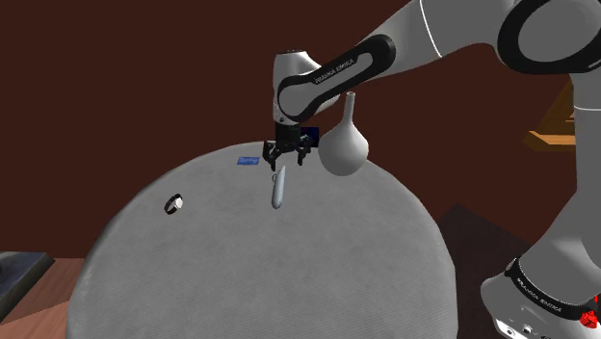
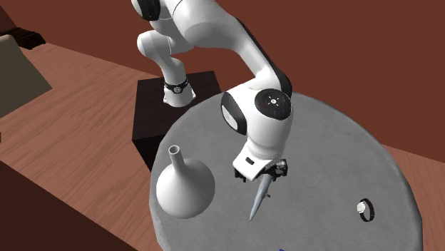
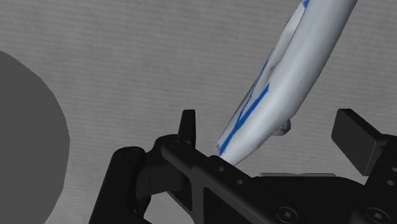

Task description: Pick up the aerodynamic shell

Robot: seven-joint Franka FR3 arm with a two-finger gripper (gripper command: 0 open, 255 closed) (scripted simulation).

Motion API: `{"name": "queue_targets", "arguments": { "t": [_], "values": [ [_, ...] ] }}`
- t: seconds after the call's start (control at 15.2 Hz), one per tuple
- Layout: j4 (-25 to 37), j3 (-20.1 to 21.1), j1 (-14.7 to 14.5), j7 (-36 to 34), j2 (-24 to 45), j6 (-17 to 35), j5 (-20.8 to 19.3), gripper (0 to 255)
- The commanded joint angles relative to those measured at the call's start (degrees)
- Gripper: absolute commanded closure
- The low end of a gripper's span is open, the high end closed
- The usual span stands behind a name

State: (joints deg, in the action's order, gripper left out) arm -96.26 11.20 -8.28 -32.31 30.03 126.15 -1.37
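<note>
Your gripper (image 1: 288,154) has its jaws spread above the blue-striped shell, which shows against the middle of the table (image 1: 193,279). It isn't pinched.

White rounded arm (image 1: 453,39), black joint bands (image 1: 339,69) with pale lettering, all-black two-finger hand (image 1: 287,160), red marks at the base (image 1: 539,300).

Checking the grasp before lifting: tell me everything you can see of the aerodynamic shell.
The aerodynamic shell is a slim, tapered body, pale grey-white with blue stripes. It is seen against the round grey table, below the open gripper's fingers, neither visibly touching it. Whether its tip touches the table is unclear.
</note>
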Motion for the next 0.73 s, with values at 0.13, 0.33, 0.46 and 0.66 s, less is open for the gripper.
{"name": "queue_targets", "arguments": {
  "t": [0.13,0.33,0.46,0.66],
  "values": [
    [6.6,-0.4,-1.4,-1.8,6.4,-0.5,-0.4,0],
    [6.2,-0.5,-1.5,-1.7,7.7,1.1,-0.6,0],
    [6.1,-0.6,-1.6,-1.7,8.6,2.1,-0.7,0],
    [6.0,-0.7,-1.6,-1.7,9.3,2.9,-0.8,0]
  ]
}}
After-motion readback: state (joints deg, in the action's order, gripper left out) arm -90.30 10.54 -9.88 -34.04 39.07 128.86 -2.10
